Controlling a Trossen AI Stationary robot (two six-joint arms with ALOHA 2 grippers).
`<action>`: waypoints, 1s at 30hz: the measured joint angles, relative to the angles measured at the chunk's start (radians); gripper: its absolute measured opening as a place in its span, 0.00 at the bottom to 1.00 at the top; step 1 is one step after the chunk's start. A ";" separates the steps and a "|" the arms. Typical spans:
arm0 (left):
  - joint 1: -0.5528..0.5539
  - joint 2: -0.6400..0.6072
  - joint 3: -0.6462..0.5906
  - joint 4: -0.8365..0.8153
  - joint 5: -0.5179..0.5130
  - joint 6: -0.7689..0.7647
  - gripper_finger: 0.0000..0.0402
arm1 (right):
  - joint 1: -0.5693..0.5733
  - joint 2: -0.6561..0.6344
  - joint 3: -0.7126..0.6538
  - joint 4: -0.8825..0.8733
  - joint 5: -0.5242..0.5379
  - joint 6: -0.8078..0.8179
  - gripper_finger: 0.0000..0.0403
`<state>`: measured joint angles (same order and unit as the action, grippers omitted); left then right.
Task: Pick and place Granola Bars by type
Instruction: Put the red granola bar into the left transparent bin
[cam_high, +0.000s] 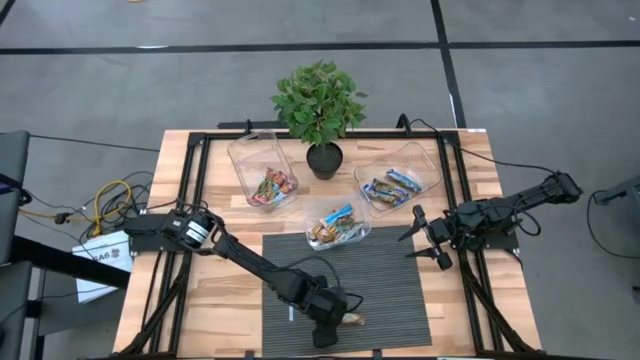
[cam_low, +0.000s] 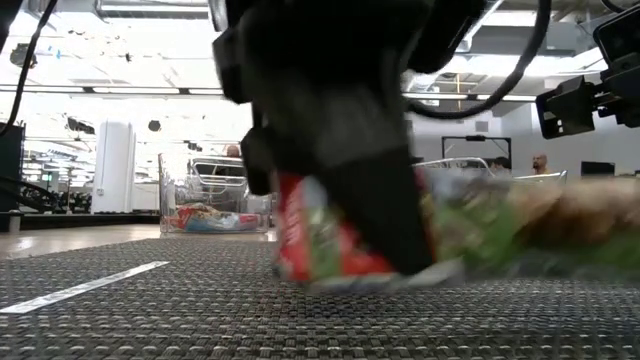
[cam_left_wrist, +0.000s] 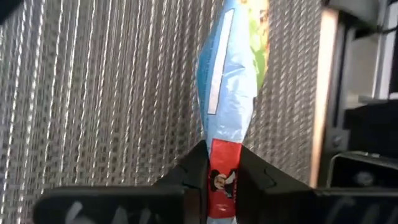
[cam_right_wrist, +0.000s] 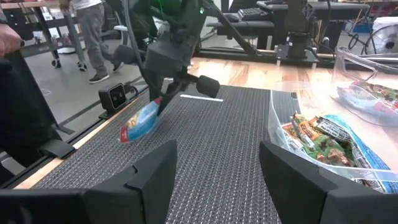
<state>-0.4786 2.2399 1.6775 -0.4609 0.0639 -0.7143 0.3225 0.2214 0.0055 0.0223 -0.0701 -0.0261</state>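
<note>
1. Granola bar (cam_left_wrist: 229, 81), in a blue, red and green wrapper, is clamped at its red end between the closed fingers of the left gripper (cam_high: 335, 322); the rest of the bar reaches out past the fingertips over the ribbed dark mat (cam_high: 390, 290).
2. Low view: the same bar (cam_low: 330, 245) touches the mat at the gripper's tip, red end under the dark fingers (cam_low: 375, 215).
3. White stick (cam_high: 291, 313) lies flat on the mat just beside the left gripper, on the side of its own arm.
4. Middle clear tray (cam_high: 362, 232), beyond the left gripper toward the potted plant (cam_high: 320, 105), holds several bars with brown, blue and green wrappers.
5. Left clear tray (cam_high: 240, 160), farther off on the wooden table (cam_high: 170, 160), holds bars with red and orange wrappers.
6. Right clear tray (cam_high: 425, 160) holds blue-and-white bars and lies just beside the right gripper (cam_high: 425, 240), toward the plant.
7. Right gripper hangs at the mat's right edge, well apart from the left one, its fingers (cam_right_wrist: 149, 171) spread wide and holding nothing.
8. Right wrist view: the held bar (cam_right_wrist: 140, 122) shows far across the mat, and the middle tray's bars (cam_right_wrist: 323, 140) lie close to the spread fingers.
</note>
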 joint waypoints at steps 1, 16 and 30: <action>0.000 -0.005 0.000 0.007 -0.007 -0.003 0.09 | 0.000 0.000 0.000 0.000 0.000 0.000 0.55; 0.030 -0.122 0.002 0.146 -0.179 -0.002 0.09 | 0.000 0.000 0.000 0.000 0.000 0.000 0.55; 0.051 -0.265 0.002 0.340 -0.363 0.070 0.09 | 0.000 0.000 0.000 0.000 0.000 0.000 0.55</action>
<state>-0.4274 1.9753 1.6798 -0.1214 -0.2987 -0.6448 0.3225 0.2216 0.0053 0.0223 -0.0700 -0.0261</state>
